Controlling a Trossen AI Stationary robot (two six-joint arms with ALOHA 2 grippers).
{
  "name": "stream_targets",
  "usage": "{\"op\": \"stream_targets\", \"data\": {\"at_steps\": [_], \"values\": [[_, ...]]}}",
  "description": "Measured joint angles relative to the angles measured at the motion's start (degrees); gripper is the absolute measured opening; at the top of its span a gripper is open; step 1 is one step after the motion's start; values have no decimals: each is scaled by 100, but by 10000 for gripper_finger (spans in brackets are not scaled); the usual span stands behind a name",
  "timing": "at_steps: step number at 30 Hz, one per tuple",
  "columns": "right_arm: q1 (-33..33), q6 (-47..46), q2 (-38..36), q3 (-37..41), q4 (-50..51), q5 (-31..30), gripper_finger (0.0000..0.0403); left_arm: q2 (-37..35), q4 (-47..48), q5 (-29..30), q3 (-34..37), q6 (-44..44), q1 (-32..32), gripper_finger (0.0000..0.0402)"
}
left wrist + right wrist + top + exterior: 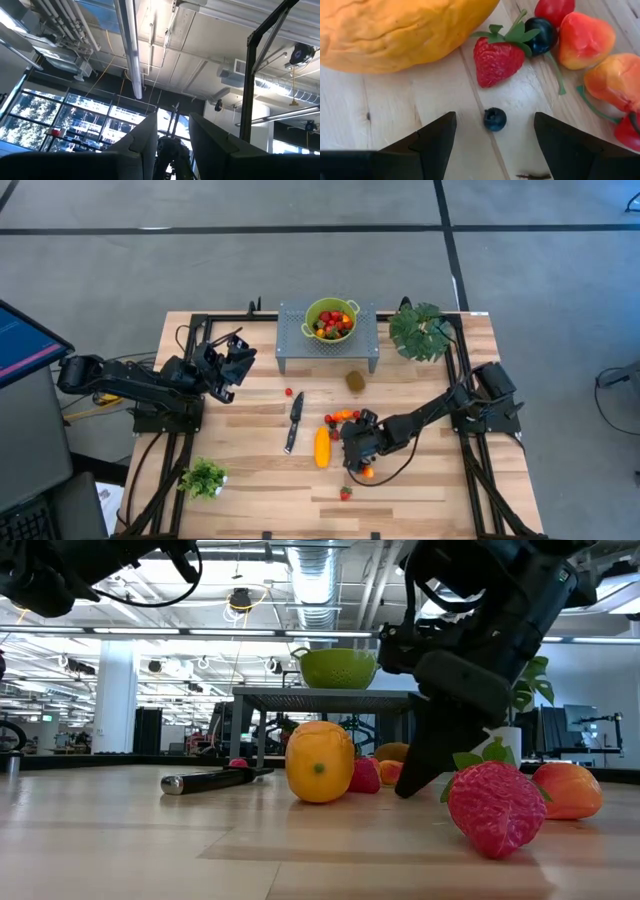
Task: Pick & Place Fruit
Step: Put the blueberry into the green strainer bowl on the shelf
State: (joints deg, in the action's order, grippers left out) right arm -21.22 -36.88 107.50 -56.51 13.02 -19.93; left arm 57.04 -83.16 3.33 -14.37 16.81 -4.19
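Observation:
My right gripper (pixel 495 116) is open and points steeply down at the table. Its fingers stand on either side of a small dark blue ball (pixel 495 119) that rests on the wood, touching nothing. Just beyond it lie a strawberry (pixel 496 61), the large yellow-orange fruit (pixel 395 30) and a cluster of red, dark and peach-coloured pieces (pixel 582 40). In the high view this gripper (pixel 352 455) is right of the yellow-orange fruit (pixel 321 446). More fruit fills the green bowl (pixel 330 320). My left gripper (pixel 237 352) waits raised at the left, partly closed, pointing upward.
The bowl stands on a grey perforated stand (pixel 290 340) at the far middle. A black-handled knife (pixel 293 420) lies left of the fruit. A kiwi (pixel 355 381), a red ball (pixel 288 392), a near strawberry (pixel 345 493) and an orange piece (pixel 367 472) lie loose. Green plants (pixel 420 330) (pixel 203 478) stand far right and near left.

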Motion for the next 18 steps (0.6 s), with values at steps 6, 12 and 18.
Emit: {"op": "stream_targets", "data": {"at_steps": [6,12,18], "values": [[97,-3,33,-4,-32,47,249,0,-1,9,0,1,-1,106],[179,-4,35,-7,-37,197,177,0,-1,9,0,1,-1,106],[188,-2,42,-9,-46,267,91,0,-1,7,0,-2,1,106]]}}
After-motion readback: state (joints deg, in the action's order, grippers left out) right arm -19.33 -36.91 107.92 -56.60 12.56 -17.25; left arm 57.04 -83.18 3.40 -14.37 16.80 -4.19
